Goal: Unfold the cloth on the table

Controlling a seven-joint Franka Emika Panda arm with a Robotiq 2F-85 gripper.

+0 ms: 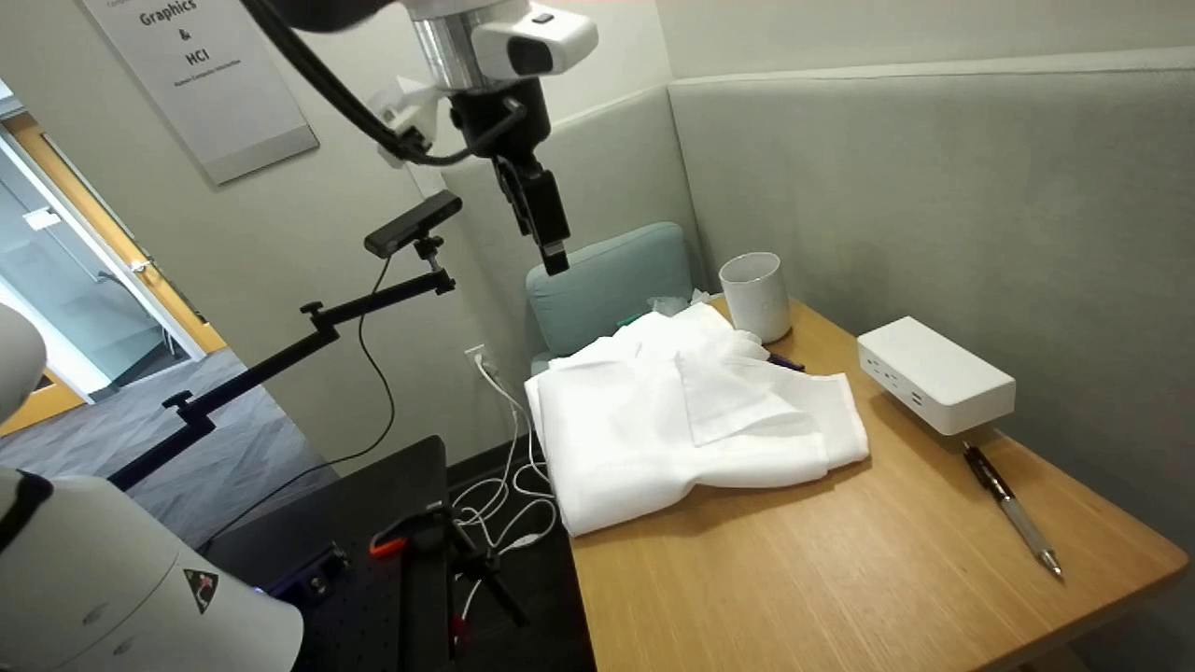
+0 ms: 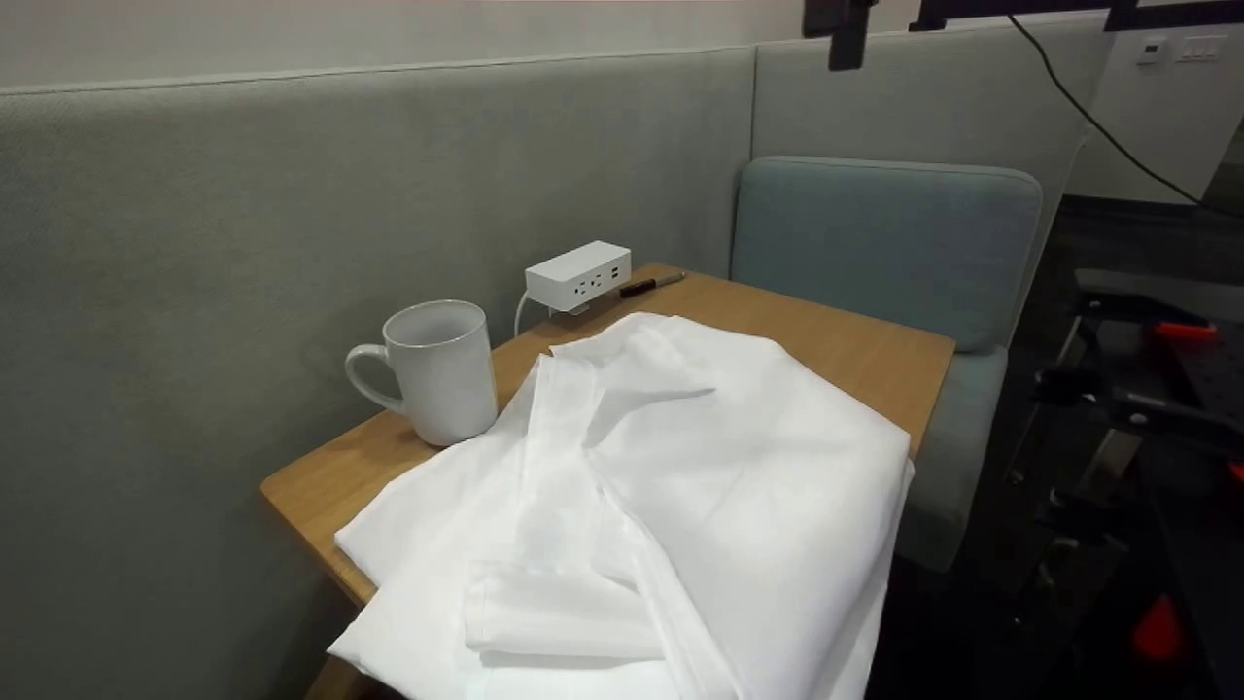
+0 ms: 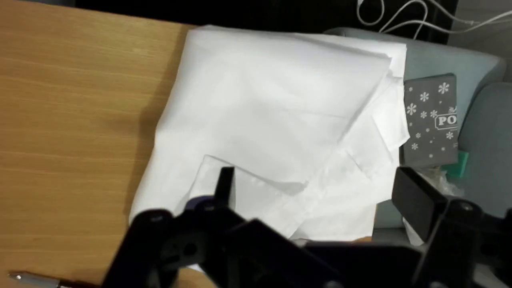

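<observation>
The white cloth (image 1: 611, 434) lies in a rumpled, folded heap on the wood-grain table (image 1: 775, 579). It shows in the other exterior picture too, as a cloth (image 2: 768, 486) with overlapping layers that hang past the table's edge. In the wrist view the cloth (image 3: 256, 100) has a turned-over corner flap near the left finger. My gripper (image 1: 555, 257) is well above the cloth and apart from it. In the wrist view the gripper (image 3: 314, 176) has its fingers wide apart with nothing held between them. Only a finger tip (image 2: 847, 49) shows at the top of an exterior view.
A white mug (image 1: 758, 303) stands beside the cloth. A white power box (image 1: 936, 373) and a pen (image 1: 1013, 509) are along the wall side. A snowflake-patterned box (image 3: 430, 120) lies on the seat beyond the table edge. A camera arm (image 1: 280, 359) stands near the robot base.
</observation>
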